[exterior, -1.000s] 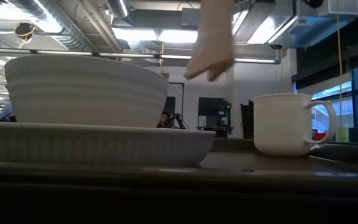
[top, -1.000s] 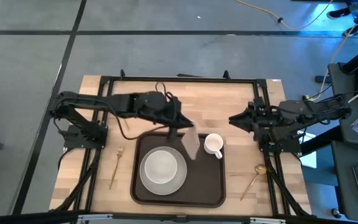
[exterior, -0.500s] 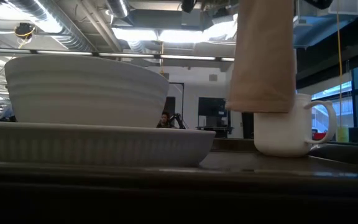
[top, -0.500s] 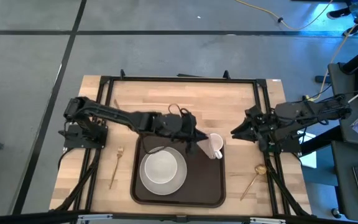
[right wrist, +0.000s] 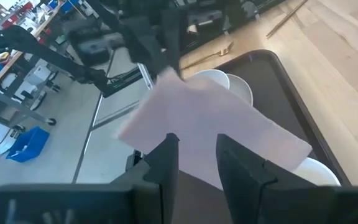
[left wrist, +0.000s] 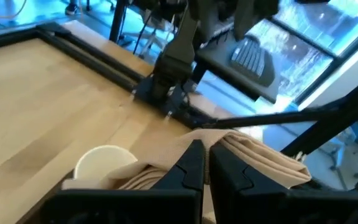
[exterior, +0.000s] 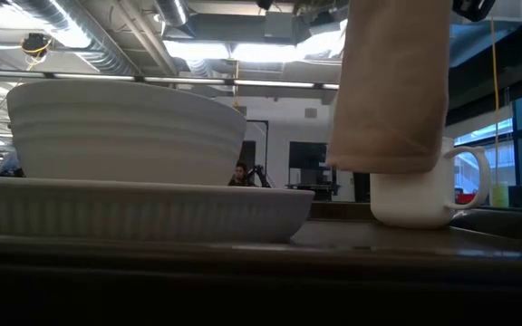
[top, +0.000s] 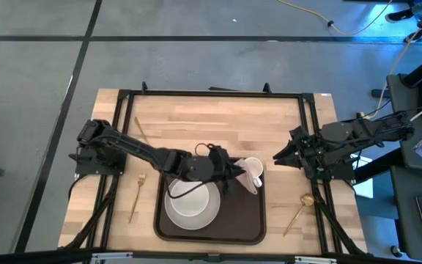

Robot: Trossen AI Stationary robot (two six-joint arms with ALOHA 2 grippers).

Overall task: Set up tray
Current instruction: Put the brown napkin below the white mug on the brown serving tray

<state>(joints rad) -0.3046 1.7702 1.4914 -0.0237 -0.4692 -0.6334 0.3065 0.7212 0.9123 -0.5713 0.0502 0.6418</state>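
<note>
While the dark brown tray (top: 246, 218) lies on the bench (top: 196, 117) near its front edge, the left gripper (top: 234, 170) reaches over the tray's far right part, fingers pinched tight on a pinkish-tan napkin (exterior: 390, 91) that hangs above the white mug (exterior: 424, 186). A plate (top: 191, 203) with a bowl sits on the tray's left. The right gripper (top: 277, 158), jaws partly apart and holding nothing, waits off the tray's right side.
</note>
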